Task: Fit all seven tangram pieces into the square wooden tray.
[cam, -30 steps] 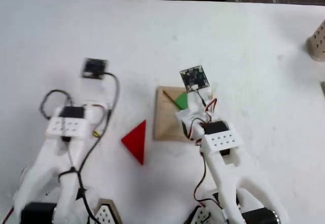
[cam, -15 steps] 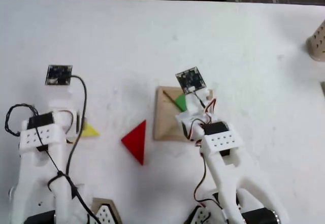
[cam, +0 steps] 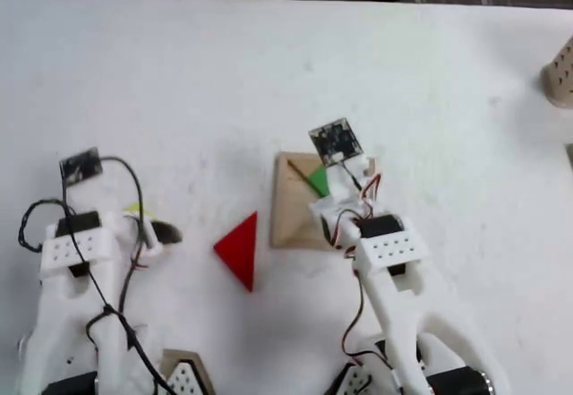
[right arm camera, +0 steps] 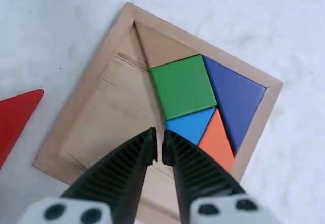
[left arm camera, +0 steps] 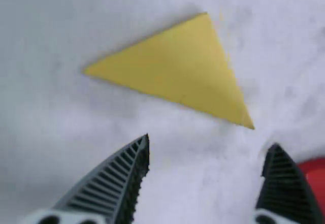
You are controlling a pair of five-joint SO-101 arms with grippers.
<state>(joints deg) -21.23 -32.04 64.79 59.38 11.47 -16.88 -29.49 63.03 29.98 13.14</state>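
The square wooden tray lies under my right gripper, which hovers shut and holds nothing. In the tray sit a green square, a dark blue triangle, a light blue triangle and an orange triangle. The tray's other half is bare wood. A red triangle lies on the table left of the tray. A yellow triangle lies flat just ahead of my open left gripper. In the high view the yellow triangle peeks out beside the left arm.
The table is white. A tan pegged object stands at the far right edge. Loose cables loop around the left arm. Both arm bases occupy the near edge.
The left arm has swung left and drawn back toward the near edge; the yellow triangle appeared beside it, and the gripper now covers most of it. The right arm has barely moved.
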